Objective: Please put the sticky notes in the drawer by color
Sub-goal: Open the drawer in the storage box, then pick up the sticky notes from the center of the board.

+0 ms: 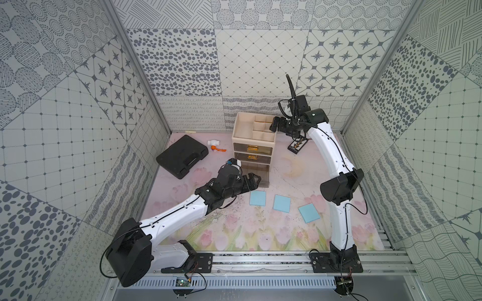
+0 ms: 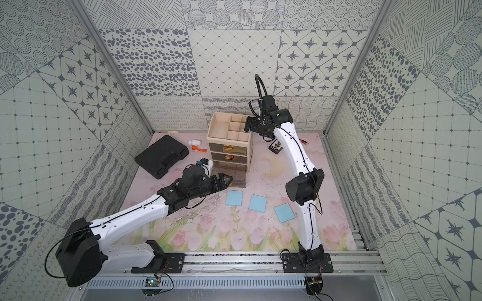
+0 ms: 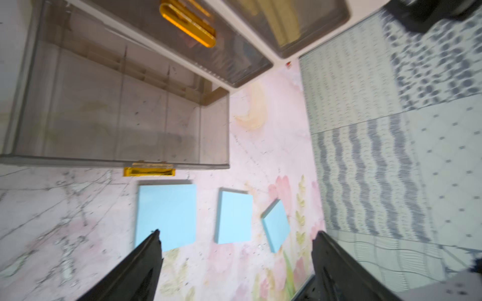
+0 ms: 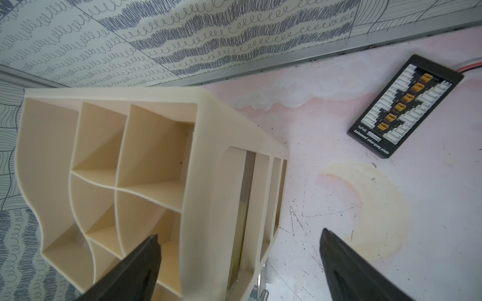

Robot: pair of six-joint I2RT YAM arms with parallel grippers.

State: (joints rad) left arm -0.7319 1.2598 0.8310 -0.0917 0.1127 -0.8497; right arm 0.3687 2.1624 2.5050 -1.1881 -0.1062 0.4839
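Ahead of the left gripper (image 3: 238,232), whose jaws stand wide apart and empty, three light blue sticky notes (image 3: 234,217) lie flat on the flowered mat (image 3: 78,221), apart from one another. The nearest note (image 3: 167,208) has a corner hidden behind one finger (image 3: 146,260). Just past that note sits the gold handle (image 3: 148,171) of the pulled-out bottom drawer (image 3: 65,159); nothing shows inside it through its smoky walls. In a top view the left gripper (image 1: 254,180) overlaps the drawer's front corner, and contact cannot be judged.

Up by the cream organizer (image 4: 214,146) the right gripper (image 4: 240,232) is likewise spread wide and carries nothing. One finger (image 4: 135,268) hangs over the open top compartments, its partner over bare mat beside the unit. Whether either touches the rim is unclear. Beyond that outer finger lies a black charging board (image 4: 404,106), its wires cut off at the frame edge; in both top views the right arm covers part of it.

Above the open drawer, the two closed drawers have tinted fronts, and their contents are only dark smears.
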